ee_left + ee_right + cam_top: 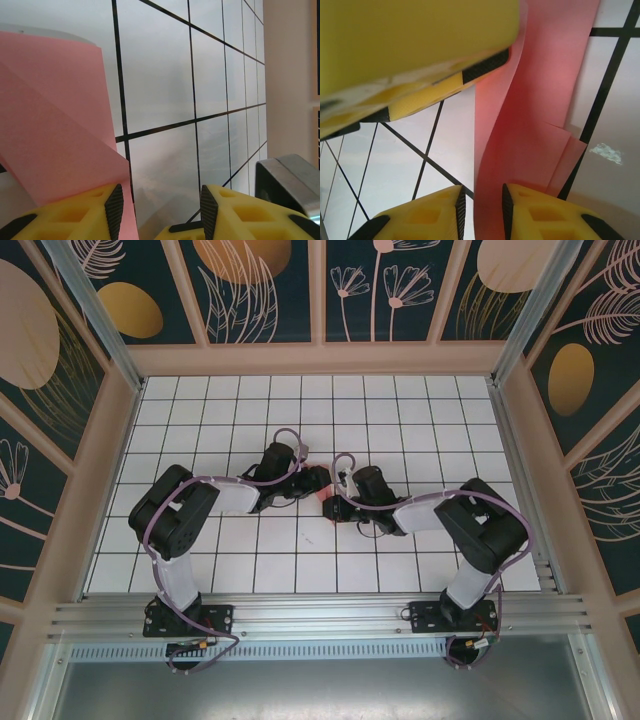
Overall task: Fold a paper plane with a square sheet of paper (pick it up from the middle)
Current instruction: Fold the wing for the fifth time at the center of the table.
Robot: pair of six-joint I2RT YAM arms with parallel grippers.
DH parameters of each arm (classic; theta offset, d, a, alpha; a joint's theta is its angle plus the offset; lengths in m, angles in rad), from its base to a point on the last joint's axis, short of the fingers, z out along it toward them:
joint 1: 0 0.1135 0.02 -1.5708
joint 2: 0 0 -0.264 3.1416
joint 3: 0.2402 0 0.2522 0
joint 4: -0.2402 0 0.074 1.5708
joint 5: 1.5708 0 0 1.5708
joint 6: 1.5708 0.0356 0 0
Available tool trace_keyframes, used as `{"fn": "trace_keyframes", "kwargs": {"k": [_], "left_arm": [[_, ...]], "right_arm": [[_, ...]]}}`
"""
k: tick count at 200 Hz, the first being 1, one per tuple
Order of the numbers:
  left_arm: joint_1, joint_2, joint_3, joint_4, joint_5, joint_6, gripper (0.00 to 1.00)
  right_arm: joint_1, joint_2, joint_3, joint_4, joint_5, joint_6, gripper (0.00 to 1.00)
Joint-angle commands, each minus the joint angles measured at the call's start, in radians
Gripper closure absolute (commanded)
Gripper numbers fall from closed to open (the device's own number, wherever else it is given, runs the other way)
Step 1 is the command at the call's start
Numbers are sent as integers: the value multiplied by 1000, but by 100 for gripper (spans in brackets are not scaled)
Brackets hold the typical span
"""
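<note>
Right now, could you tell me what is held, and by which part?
Nothing looks clamped: the paper stands loose in the open right gripper and leans on one finger of the open left gripper.

A white tabletop [400,410] ruled with a black grid lies in the centre of the frame, evenly lit. Along the top, left and right edges stand dark teal wall panels [270,290] printed with gold discs and pale leaf outlines, set in peach-coloured framing [320,358]. Silver metal posts [95,310] slant through the upper corners, and aluminium rails [320,615] cross the bottom.
</note>
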Motion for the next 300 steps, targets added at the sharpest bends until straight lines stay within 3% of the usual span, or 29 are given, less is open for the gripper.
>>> {"fn": "trace_keyframes", "kwargs": {"k": [1, 51, 94, 199, 238, 300], "left_arm": [[9, 21, -11, 18, -6, 12, 52], [13, 29, 0, 20, 1, 8, 52], [15, 35, 4, 19, 13, 10, 52], [15, 36, 9, 27, 23, 1, 52], [16, 28, 10, 25, 27, 1, 52], [17, 20, 15, 30, 35, 6, 52]], "right_arm": [[-8, -73, -17, -9, 13, -20, 67], [-6, -101, -3, -101, 107, -130, 62], [55, -86, 14, -114, 249, -276, 59], [135, 0, 34, -40, 331, -388, 59], [126, 2, 16, -17, 309, -375, 71], [58, 8, -24, 45, 121, -279, 93]]}}
